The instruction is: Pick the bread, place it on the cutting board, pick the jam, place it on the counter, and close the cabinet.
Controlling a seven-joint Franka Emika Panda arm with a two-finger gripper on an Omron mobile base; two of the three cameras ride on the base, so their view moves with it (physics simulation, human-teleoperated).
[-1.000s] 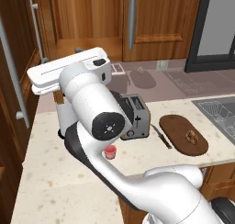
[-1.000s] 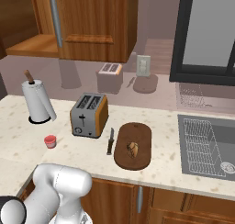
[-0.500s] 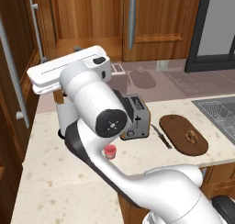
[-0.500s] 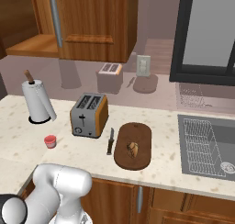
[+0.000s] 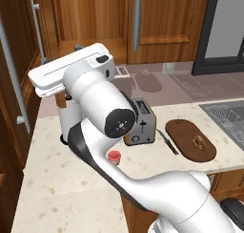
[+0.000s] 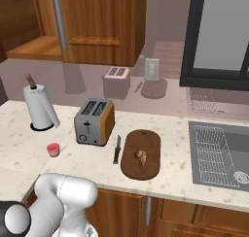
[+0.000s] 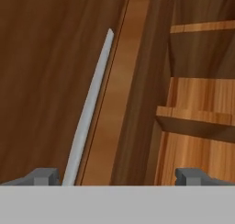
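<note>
Bread, the small dark-brown knotted lump (image 6: 140, 158), lies on the flat dark-brown oval wooden cutting board (image 6: 148, 136), toward the board's near end, and I see it again in my left base view (image 5: 199, 142) on the same board (image 5: 183, 132). A black-handled knife (image 6: 116, 149) lies just beside the board's left edge, between it and the orange-sided steel toaster (image 6: 95, 121). The small squat red jam jar (image 6: 53, 149) stands on the beige, brown-speckled stone counter (image 6: 185, 175), in front of the white paper-towel roll (image 6: 40, 106) and apart from it and the toaster; bare worktop lies around it on every side. From the left I see the jar (image 5: 114, 157) just past the arm's white link.

Up top, the warm-brown wooden wall cabinet (image 6: 34, 46) stands open, its shelf exposed, with the closed door's steel bar handle (image 6: 58, 17) beside the opening. In my hand view the gripper (image 7: 118, 176) has its two dark fingertips (image 7: 42, 175) spread wide with nothing between them, facing a long grey handle (image 7: 89, 117) on a dark wood panel, with the shelf edges (image 7: 195, 122) to the right.
</note>
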